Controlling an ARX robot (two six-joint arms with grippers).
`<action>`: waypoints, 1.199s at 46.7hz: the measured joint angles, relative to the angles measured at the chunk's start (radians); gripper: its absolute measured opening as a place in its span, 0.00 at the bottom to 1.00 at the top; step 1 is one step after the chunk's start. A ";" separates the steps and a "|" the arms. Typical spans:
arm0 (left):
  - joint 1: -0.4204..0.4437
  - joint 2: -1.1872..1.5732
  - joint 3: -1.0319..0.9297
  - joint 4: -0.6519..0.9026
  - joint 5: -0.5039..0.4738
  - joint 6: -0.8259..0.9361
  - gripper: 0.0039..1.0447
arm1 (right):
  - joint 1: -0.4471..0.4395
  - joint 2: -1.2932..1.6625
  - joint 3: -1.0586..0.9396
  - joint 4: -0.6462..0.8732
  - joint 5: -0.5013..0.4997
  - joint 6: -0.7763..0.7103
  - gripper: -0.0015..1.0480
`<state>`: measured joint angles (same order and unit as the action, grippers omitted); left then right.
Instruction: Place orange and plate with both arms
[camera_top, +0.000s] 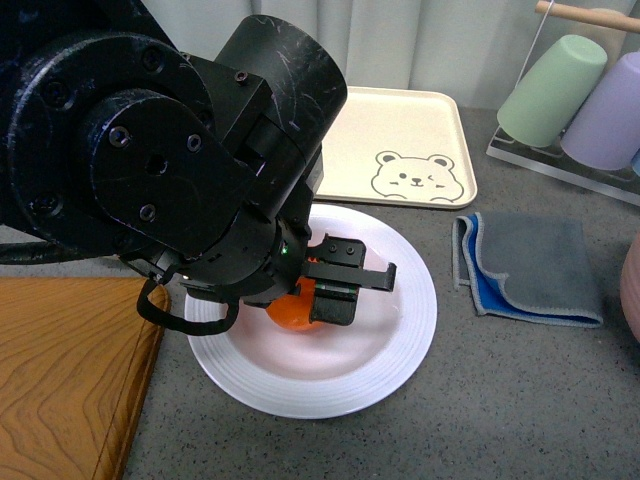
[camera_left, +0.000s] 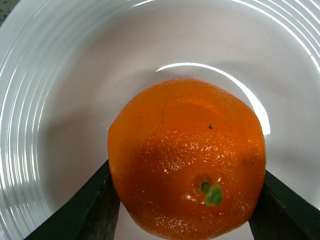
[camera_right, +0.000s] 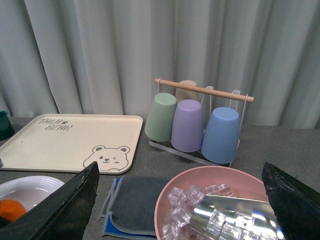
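Observation:
The white plate (camera_top: 400, 330) lies on the grey table in the front view, and its ribbed rim (camera_left: 20, 115) fills the left wrist view. My left gripper (camera_top: 325, 290) is opening around the orange (camera_top: 292, 310), low over the plate's middle. Up close the orange (camera_left: 187, 160) shows its green stem dot, with a dark finger (camera_left: 92, 210) on each side. My right gripper (camera_right: 180, 210) is open above a pink bowl, well to the right of the plate (camera_right: 25, 187); the orange (camera_right: 11, 210) peeks in at that view's edge.
A cream bear tray (camera_top: 400, 145) lies behind the plate. A grey-blue cloth (camera_top: 530, 265) sits to its right, a wooden board (camera_top: 60, 370) at front left. Pastel cups (camera_top: 590, 95) hang on a rack at back right. The pink bowl (camera_right: 195, 182) holds ice cubes and a metal scoop.

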<state>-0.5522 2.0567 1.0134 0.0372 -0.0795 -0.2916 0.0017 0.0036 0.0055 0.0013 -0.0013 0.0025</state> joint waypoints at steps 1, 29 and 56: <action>0.000 0.000 0.000 0.002 0.000 0.000 0.56 | 0.000 0.000 0.000 0.000 0.000 0.000 0.91; -0.014 -0.187 -0.086 0.056 -0.040 0.044 0.92 | 0.000 0.000 0.000 0.000 0.000 0.000 0.91; 0.245 -0.566 -0.819 1.233 -0.225 0.277 0.05 | 0.000 0.000 0.000 0.000 0.000 0.000 0.91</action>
<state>-0.3073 1.4910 0.1940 1.2705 -0.3046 -0.0151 0.0017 0.0036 0.0055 0.0013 -0.0017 0.0025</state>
